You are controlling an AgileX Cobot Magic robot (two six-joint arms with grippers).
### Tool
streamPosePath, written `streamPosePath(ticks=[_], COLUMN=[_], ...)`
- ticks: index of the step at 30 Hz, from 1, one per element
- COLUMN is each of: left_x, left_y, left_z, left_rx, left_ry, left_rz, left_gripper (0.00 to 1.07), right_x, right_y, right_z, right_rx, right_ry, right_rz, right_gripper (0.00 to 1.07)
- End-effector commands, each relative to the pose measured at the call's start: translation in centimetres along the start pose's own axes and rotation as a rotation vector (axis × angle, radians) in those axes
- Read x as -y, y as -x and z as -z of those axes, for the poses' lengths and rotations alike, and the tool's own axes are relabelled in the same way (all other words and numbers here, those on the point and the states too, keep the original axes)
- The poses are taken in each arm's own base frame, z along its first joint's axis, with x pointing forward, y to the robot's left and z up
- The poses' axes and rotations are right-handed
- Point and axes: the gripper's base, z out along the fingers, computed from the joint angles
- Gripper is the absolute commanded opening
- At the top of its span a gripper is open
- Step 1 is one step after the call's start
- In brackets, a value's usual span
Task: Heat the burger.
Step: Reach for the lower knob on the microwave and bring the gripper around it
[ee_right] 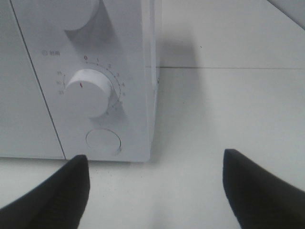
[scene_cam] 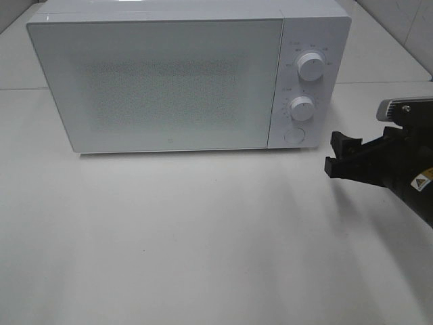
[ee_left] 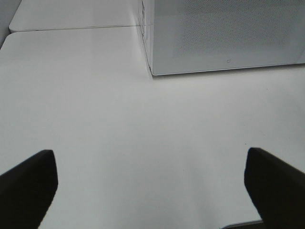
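Closed white microwave (scene_cam: 162, 74) on a white table (scene_cam: 203, 237). My right gripper (scene_cam: 333, 153), jaws wide and empty, sits near its lower dial (ee_right: 90, 93). My left gripper (ee_left: 150, 157), also wide and empty, faces the table. I cannot tell where the burger is.

Glossy white microwave (scene_cam: 169, 74); smooth matt tabletop (scene_cam: 203, 237)
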Motion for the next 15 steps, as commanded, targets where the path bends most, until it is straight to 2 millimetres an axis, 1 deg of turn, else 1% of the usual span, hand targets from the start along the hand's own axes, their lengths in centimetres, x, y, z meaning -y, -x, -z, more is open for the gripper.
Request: streamPosePath(ticks=[1, 5, 7, 8, 10, 11, 13, 15], left_x=[0.0, 0.0, 0.0, 0.0, 0.0, 0.0, 0.0, 0.0], left_y=[-0.2, -0.2, -0.2, -0.2, -0.2, -0.2, -0.2, -0.2], left_z=[0.2, 0.2, 0.2, 0.2, 0.2, 0.2, 0.2, 0.2], left_rx=[0.015, 0.015, 0.015, 0.015, 0.015, 0.015, 0.015, 0.015], left_ry=[0.005, 0.005, 0.005, 0.005, 0.005, 0.005, 0.005, 0.005], left_rz=[0.000, 0.000, 0.000, 0.000, 0.000, 0.000, 0.000, 0.000], left_gripper=[1.02, 1.02, 1.02, 1.02, 1.02, 1.02, 1.02, 1.02], right_x=[-0.2, -0.8, -2.2, -2.2, -3.4, -3.4, -4.2, -4.5], right_y=[2.5, 2.7, 2.9, 2.9, 3.0, 3.0, 3.0, 2.9], right_z=[-1.1, -1.9, -2.3, -2.3, -2.6, -2.6, -3.0, -3.2], right_rx=[0.251, 0.262, 0.275, 0.275, 0.282, 0.282, 0.289, 0.288], right_ry=[-0.014, 0.005, 0.039, 0.039, 0.056, 0.056, 0.068, 0.072], right_rz=[0.005, 0.002, -0.003, -0.003, -0.010, -0.010, -0.015, -0.015], right_gripper=[0.76, 0.76, 0.76, 0.76, 0.76, 0.76, 0.76, 0.76])
